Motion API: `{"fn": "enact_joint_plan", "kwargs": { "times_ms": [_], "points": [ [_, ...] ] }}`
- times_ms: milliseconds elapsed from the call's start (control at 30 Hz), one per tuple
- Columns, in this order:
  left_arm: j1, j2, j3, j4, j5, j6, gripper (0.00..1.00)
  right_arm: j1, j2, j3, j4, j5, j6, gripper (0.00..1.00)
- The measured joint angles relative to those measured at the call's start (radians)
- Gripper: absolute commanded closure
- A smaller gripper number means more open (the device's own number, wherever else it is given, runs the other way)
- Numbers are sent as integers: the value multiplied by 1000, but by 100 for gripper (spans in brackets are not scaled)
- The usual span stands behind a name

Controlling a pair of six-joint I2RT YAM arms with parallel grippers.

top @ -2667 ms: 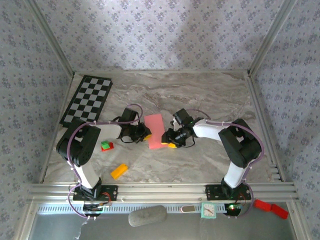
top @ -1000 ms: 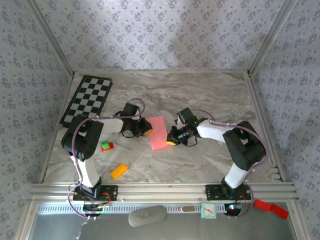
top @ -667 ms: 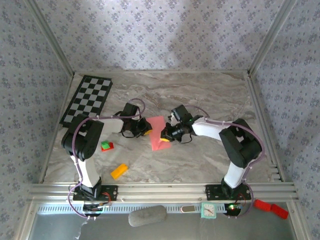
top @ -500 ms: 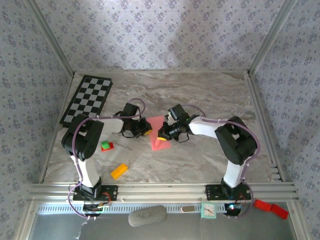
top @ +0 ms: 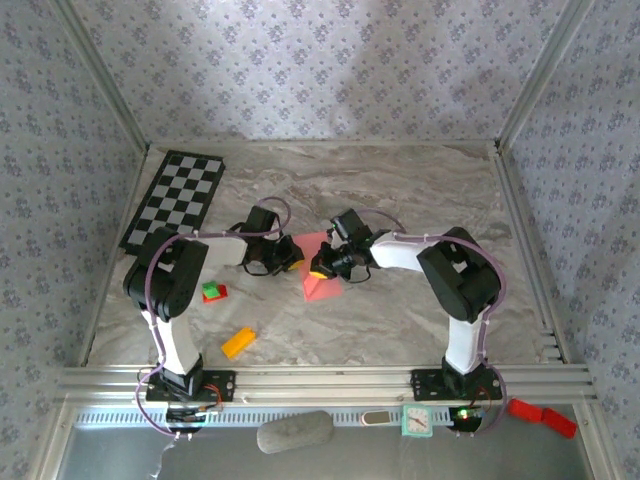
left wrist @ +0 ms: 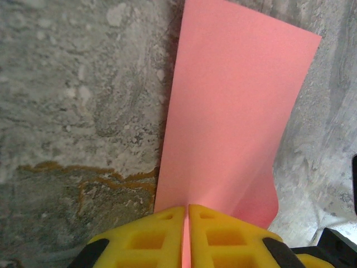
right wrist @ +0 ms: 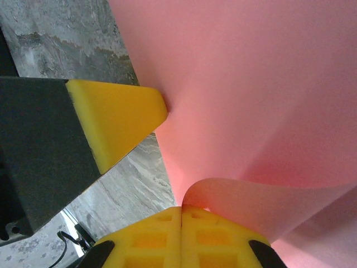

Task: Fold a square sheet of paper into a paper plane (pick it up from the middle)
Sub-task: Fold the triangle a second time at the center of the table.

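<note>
Top external view: the square sheet of paper [top: 320, 288] is seen near the middle of the marble table [top: 420, 190], partly lifted between both grippers. In the left wrist view, the left gripper [left wrist: 186, 211] is seen pinched shut on the sheet's near edge. In the right wrist view, the right gripper [right wrist: 182, 212] is clamped on a curled-over edge of the sheet.

No lettering, label, brand or number can be read on anything here.
</note>
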State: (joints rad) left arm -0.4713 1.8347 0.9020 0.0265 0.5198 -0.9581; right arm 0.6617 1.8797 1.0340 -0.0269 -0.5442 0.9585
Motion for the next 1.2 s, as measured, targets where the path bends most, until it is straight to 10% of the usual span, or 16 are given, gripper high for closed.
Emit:
{"fn": "enact_joint_plan", "kwargs": {
  "times_ms": [1200],
  "points": [
    [0,0,-2,2,0,0,89,9,52,24,9,36,3,100]
  ]
}}
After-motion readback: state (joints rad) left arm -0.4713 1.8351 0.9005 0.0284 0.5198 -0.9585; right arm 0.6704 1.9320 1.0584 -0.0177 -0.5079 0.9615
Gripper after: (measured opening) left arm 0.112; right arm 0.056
